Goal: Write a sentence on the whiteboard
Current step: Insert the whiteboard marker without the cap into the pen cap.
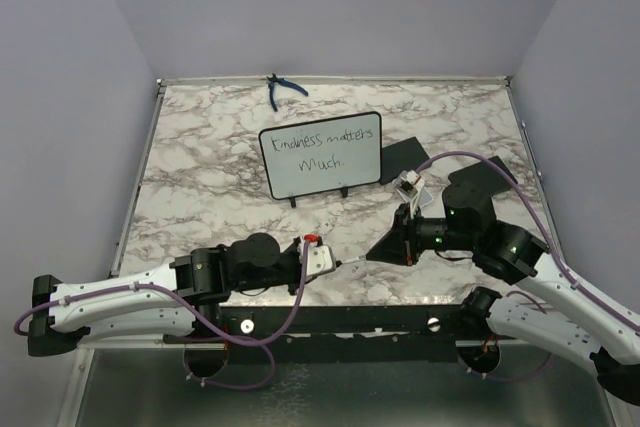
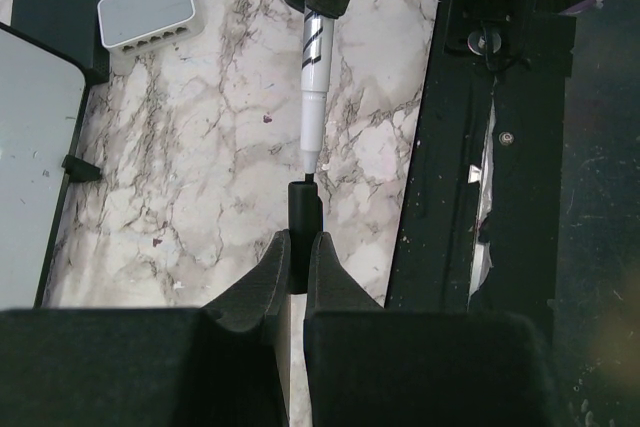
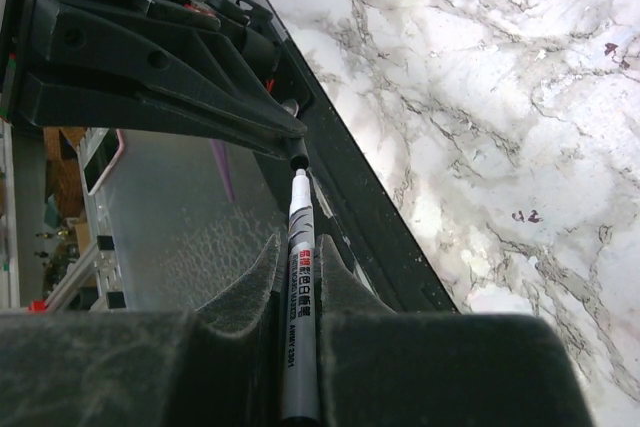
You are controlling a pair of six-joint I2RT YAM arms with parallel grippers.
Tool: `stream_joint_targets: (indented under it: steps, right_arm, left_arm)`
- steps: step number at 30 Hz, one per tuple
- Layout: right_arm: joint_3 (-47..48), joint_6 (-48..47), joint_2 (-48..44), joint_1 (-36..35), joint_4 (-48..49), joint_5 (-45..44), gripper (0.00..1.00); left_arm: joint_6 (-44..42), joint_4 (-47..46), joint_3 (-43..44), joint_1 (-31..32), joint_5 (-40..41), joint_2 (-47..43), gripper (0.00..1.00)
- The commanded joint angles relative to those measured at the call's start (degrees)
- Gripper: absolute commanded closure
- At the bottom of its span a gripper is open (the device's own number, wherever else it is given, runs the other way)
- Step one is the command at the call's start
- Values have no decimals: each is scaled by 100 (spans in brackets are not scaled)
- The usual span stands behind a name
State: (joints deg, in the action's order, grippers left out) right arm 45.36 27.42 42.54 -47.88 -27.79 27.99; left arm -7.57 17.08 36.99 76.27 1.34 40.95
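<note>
The whiteboard [image 1: 320, 155] lies flat at the middle of the table, and its edge shows in the left wrist view [image 2: 30, 167]. The sentence [image 1: 322, 147] reads "Kindness matters Much." in two lines. My left gripper [image 1: 338, 264] [image 2: 300, 237] is shut on the black marker cap [image 2: 304, 215]. My right gripper [image 1: 375, 250] [image 3: 300, 242] is shut on the white marker [image 3: 300, 267] [image 2: 313, 97]. The two grippers face each other near the table's front edge. The marker's tip sits at the cap's open end [image 3: 297, 152].
Two flat black pads [image 1: 410, 157] [image 1: 470, 192] lie right of the board. A small white box with a row of ports sits in front of the left one. Blue pliers [image 1: 282, 89] lie at the back edge. The black front rail [image 2: 470, 197] runs beside the grippers.
</note>
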Motion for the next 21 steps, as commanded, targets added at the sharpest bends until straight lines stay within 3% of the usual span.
stream_joint_targets:
  steps: [1, 21]
  right_arm:
    - [-85, 29, -7, 33, 167, 210, 100]
    - [-327, 88, 139, 31, 528, 363, 100]
  left_arm:
    - [-18, 24, -69, 44, 41, 10, 100]
    - [-69, -4, -53, 73, -75, -21, 100]
